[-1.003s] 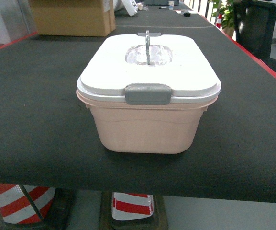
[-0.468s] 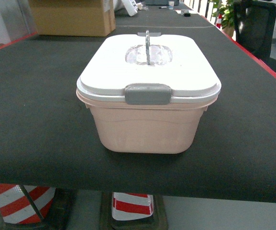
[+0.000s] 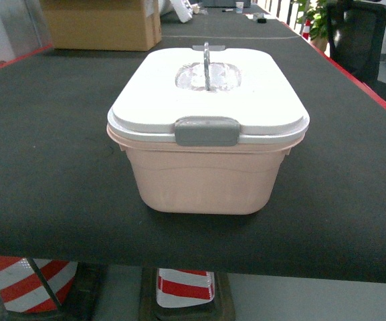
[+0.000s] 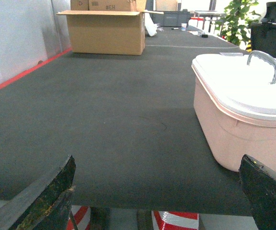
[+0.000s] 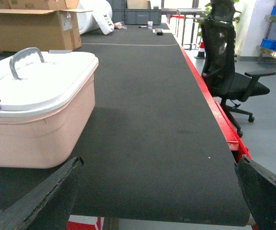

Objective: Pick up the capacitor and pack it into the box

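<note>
My left gripper [image 4: 159,201] and right gripper [image 5: 159,201] both hang with fingers spread wide, holding nothing, off the bench's [image 3: 45,167] near edge. The box [image 3: 206,180] sits near that edge, lid [image 3: 206,100] clasped. No capacitor shows; reaching blindly risks shoving the box.

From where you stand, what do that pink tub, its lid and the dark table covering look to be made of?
The box looks like smooth moulded plastic, with rounded corners and a faint sheen. Its white lid seems glossier plastic, with grey handle and clasp that are likely plastic too. The table covering looks like matte, finely ribbed felt or carpet.
</note>
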